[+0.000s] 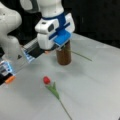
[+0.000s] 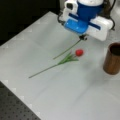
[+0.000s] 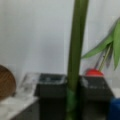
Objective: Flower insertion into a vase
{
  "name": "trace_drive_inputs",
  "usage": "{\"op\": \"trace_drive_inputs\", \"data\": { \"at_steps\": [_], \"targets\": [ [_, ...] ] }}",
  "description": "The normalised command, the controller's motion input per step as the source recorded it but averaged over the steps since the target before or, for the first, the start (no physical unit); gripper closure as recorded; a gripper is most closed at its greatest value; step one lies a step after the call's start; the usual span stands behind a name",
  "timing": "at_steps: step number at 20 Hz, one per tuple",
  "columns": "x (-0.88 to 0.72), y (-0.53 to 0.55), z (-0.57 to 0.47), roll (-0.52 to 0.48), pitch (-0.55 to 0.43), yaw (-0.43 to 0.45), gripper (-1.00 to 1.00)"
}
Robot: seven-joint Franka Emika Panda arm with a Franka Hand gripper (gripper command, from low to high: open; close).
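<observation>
In the wrist view, the vase sits at the far left edge, and the gripper has its jaws clamped on a green stem. It seems to be a flower stalk held up above the table. To its right a red tulip lies flat, and the vase stands upright to the left, well apart.

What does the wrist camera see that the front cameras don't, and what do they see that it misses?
Only the wrist view: close up, the hand with dark fingers pinching a green stem. Only the front views: the whole brown vase standing upright, and the full red tulip lying on the grey table. Both: the stem, the red bloom, some of the vase.
</observation>
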Motion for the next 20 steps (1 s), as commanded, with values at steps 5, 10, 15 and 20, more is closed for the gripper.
{"op": "trace_drive_inputs", "data": {
  "at_steps": [5, 10, 15, 20],
  "targets": [
    [-0.35, -0.03, 0.41, 0.089, 0.072, 0.001, 1.0],
    [-0.19, 0.01, 0.12, -0.015, 0.072, 0.068, 1.0],
    [-0.24, 0.16, -0.24, -0.015, 0.015, 0.101, 1.0],
    [-0.42, 0.44, -0.28, 0.025, -0.052, 0.033, 1.0]
  ]
}}
